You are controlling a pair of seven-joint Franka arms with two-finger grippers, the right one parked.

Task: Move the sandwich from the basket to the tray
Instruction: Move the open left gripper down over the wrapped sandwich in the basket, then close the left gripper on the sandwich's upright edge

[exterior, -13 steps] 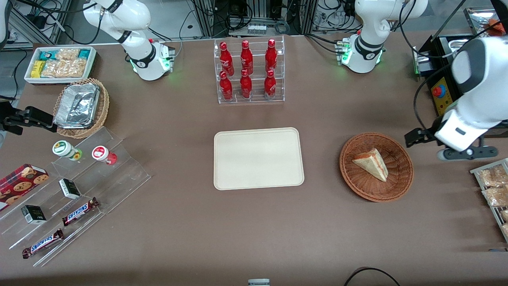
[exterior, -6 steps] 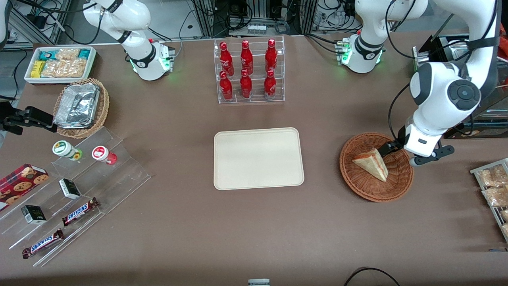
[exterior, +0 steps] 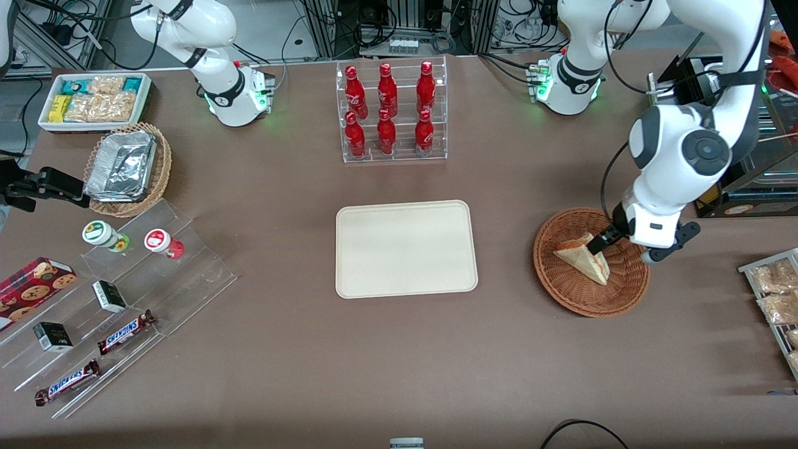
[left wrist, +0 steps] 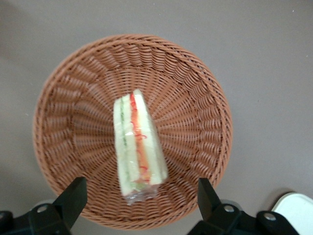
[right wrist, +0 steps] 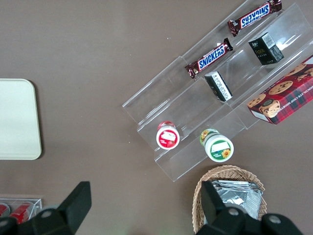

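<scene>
The sandwich [exterior: 583,257], a triangular wedge of white bread with red and pale filling, lies in the round reddish-brown wicker basket [exterior: 561,287] toward the working arm's end of the table. It also shows in the left wrist view [left wrist: 137,147], in clear wrap, lying in the basket [left wrist: 73,98]. My left gripper [exterior: 614,246] hangs well above the basket, over the sandwich's wide end. Its fingers [left wrist: 73,198] are spread wide, one on each side of the sandwich, touching nothing [left wrist: 139,200]. The cream-beige tray [exterior: 406,248] lies bare at the table's middle.
A clear rack of red bottles [exterior: 390,111] stands farther from the front camera than the tray. A metal rack of snack packets [exterior: 776,299] sits beside the basket at the table's edge. A tan wicker basket with foil containers [exterior: 128,168] and stepped clear shelves [exterior: 124,299] lie toward the parked arm's end.
My left arm has swung in from the table's edge and come down over the basket; the gripper now hangs over the sandwich. The sandwich and basket have not moved.
</scene>
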